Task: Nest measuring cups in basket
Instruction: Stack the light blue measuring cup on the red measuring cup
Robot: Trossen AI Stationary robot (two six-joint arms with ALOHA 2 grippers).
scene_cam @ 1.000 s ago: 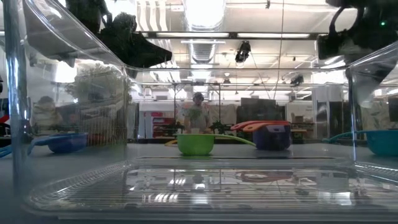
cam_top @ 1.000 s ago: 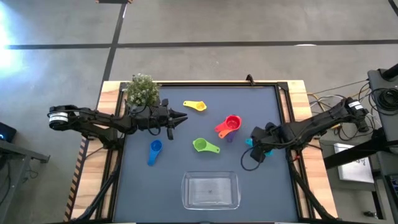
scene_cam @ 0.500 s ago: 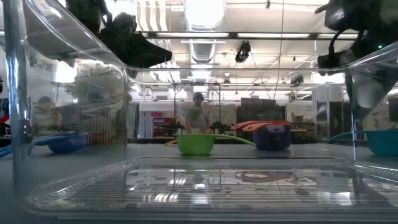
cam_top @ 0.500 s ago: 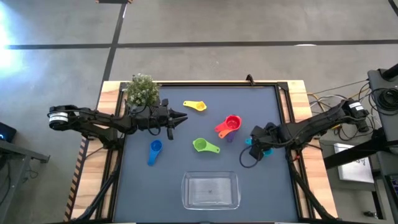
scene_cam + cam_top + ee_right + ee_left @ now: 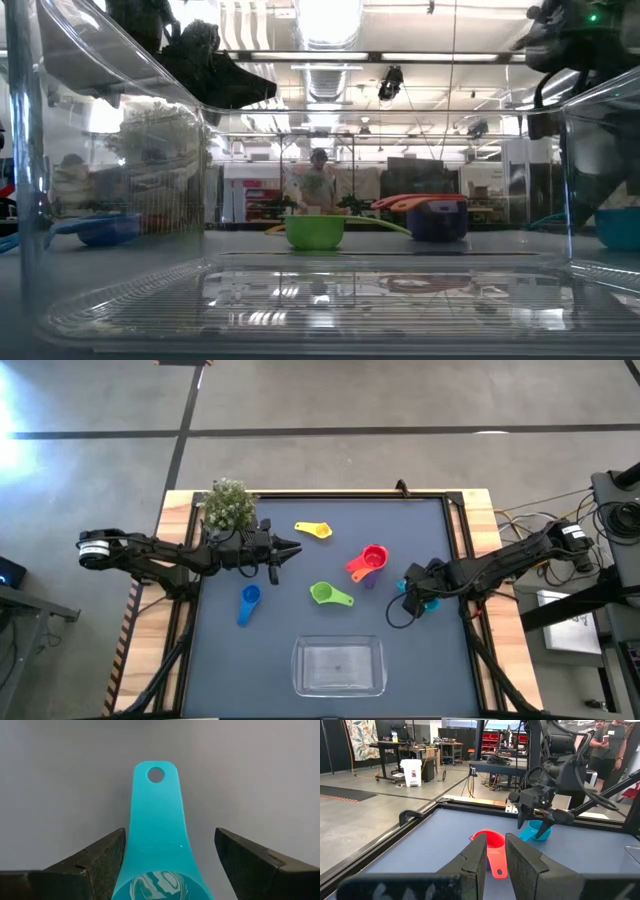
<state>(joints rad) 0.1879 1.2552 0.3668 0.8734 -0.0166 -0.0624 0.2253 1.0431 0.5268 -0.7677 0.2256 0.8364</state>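
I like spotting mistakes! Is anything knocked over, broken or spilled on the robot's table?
Nothing stands out. The yellow, blue, green and red measuring cups lie open side up on the table, the clear basket sits empty and level, and the right gripper has open fingers around the teal cup.

A large robotics workshop: concrete floor (image 5: 365, 785), workbenches (image 5: 415, 752), red parts bins (image 5: 495, 740), and exposed ceiling ducts (image 5: 320, 75).

Glossy teal plastic cup (image 5: 159, 840), clear glossy plastic basket (image 5: 338, 665), matt dark tabletop (image 5: 420, 540).
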